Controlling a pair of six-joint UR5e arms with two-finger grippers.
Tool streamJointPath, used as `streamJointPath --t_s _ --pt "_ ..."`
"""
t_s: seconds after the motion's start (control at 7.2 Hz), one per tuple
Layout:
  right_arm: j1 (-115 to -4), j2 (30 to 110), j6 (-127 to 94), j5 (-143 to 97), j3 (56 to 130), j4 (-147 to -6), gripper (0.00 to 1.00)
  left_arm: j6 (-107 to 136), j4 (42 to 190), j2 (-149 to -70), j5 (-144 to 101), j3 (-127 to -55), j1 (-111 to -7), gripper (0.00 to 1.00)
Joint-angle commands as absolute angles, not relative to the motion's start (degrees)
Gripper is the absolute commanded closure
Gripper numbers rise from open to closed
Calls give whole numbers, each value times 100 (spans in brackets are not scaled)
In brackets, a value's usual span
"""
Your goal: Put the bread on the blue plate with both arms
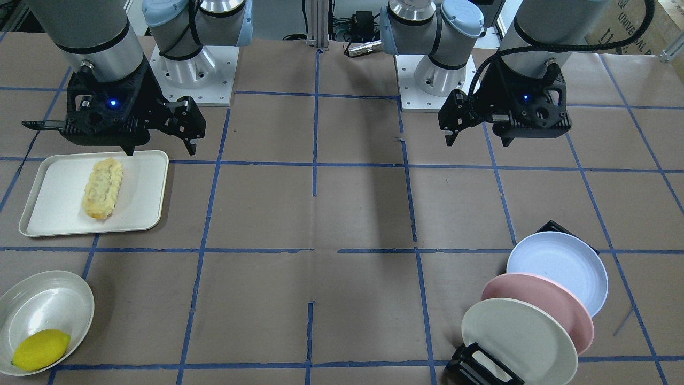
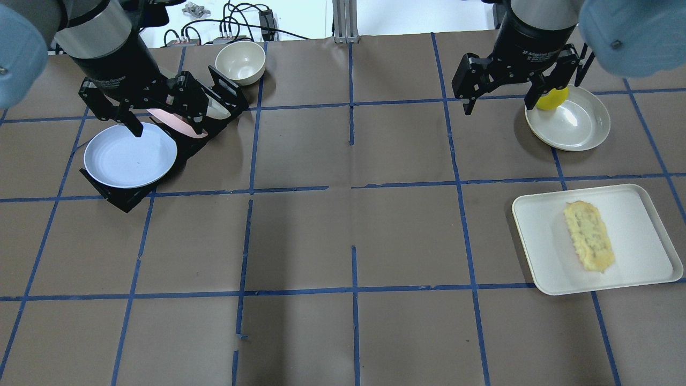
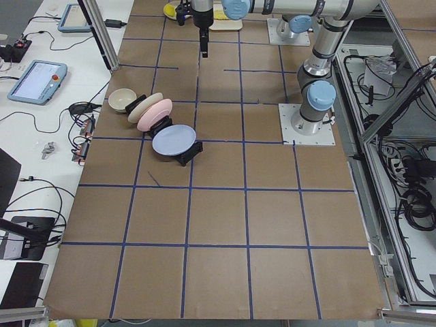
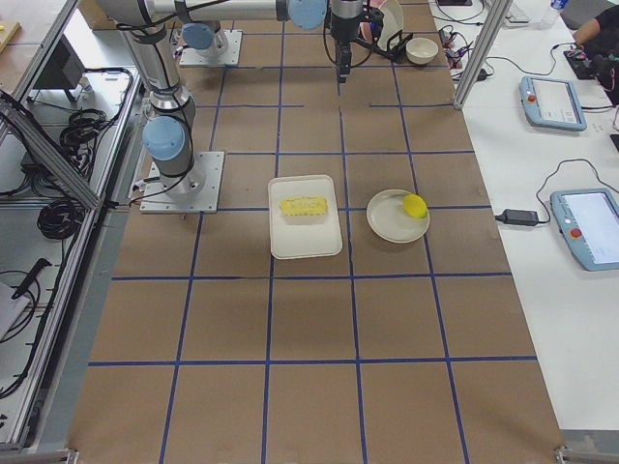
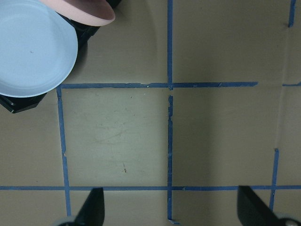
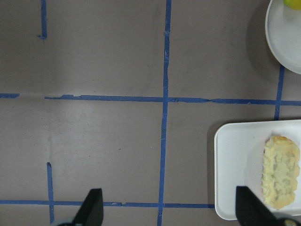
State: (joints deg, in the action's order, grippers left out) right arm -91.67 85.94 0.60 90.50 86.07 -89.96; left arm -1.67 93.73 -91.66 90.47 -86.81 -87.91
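Observation:
The bread (image 1: 102,187) lies on a white tray (image 1: 144,214); it also shows in the overhead view (image 2: 588,235) and the right wrist view (image 6: 281,178). The blue plate (image 1: 558,267) leans in a black rack with two other plates; it also shows in the overhead view (image 2: 130,155) and the left wrist view (image 5: 33,47). My right gripper (image 1: 160,147) (image 2: 498,103) is open and empty, high above the table near the tray. My left gripper (image 1: 477,136) (image 2: 163,124) is open and empty, high up near the rack.
A pink plate (image 1: 534,299) and a cream plate (image 1: 518,337) lean in the same rack. A lemon (image 1: 40,348) sits in a shallow cream dish (image 1: 53,299) beyond the tray. A small cream bowl (image 2: 240,61) stands past the rack.

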Motion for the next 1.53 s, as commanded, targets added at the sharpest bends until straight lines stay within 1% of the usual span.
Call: streamJointPath --t_s 0.0,0.14,0.28,0.56,0.69,0.83,1.11,1.25,1.39 --pt "-9167 8561 70 9044 8622 -9000 0 -167 9369 -9158 9044 -8675 -8789 0" --pt "-9106 8526 210 9070 8674 -9026 0 -167 9369 -9158 9061 -8675 -8789 0" --pt "-8871 8543 924 9123 8927 -9096 1 -167 9369 -9158 9070 -8675 -8780 0" --pt "-7933 8587 1902 9123 9568 -9509 1 -681 9325 -9280 9105 -8649 -8501 0" --pt "-7484 8578 2394 9106 9911 -9806 1 -1338 9316 -9499 9088 -8648 -7916 0" --pt "-7114 8543 2991 9097 10419 -10374 1 -2041 9308 -9727 9018 -8544 -7284 0" --pt "-6804 8561 3321 9149 11526 -11875 1 -2994 9308 -10446 9026 -7975 -6787 0" --pt "-6542 8517 3592 9089 12018 -12518 1 -3371 9308 -10859 9018 -7502 -6611 0" --pt "-6322 8464 3717 9062 12319 -12977 1 -3775 9325 -11342 9018 -7019 -6357 0"
